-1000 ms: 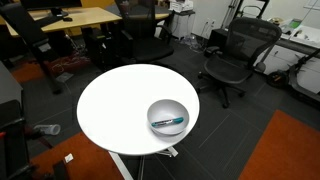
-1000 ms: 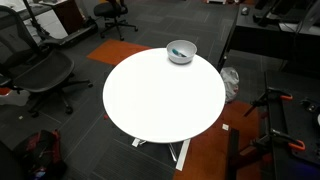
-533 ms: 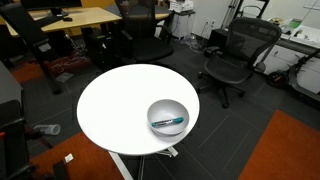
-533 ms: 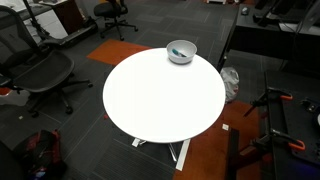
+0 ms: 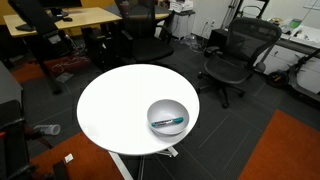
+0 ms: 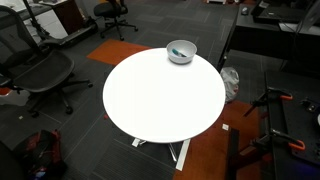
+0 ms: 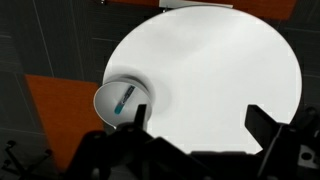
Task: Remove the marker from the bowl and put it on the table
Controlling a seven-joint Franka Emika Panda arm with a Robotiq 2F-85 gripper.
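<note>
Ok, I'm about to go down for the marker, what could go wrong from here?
The bowl sits close to the edge of the table, so a bump from the fingers could shove it off. The marker is thin and lies down inside the curved, shiny bowl; the fingers may hit the wall or slip. In the wrist view the bowl lies off to one side of the fingers, so align first.

Pincer (image 7: 197, 140) cropped by bottom edge

Dark grey carpet (image 5: 45, 100) with orange patches (image 5: 285, 150); black mesh office chairs (image 5: 235, 55) nearby; a wooden desk (image 5: 75, 18) behind.
</note>
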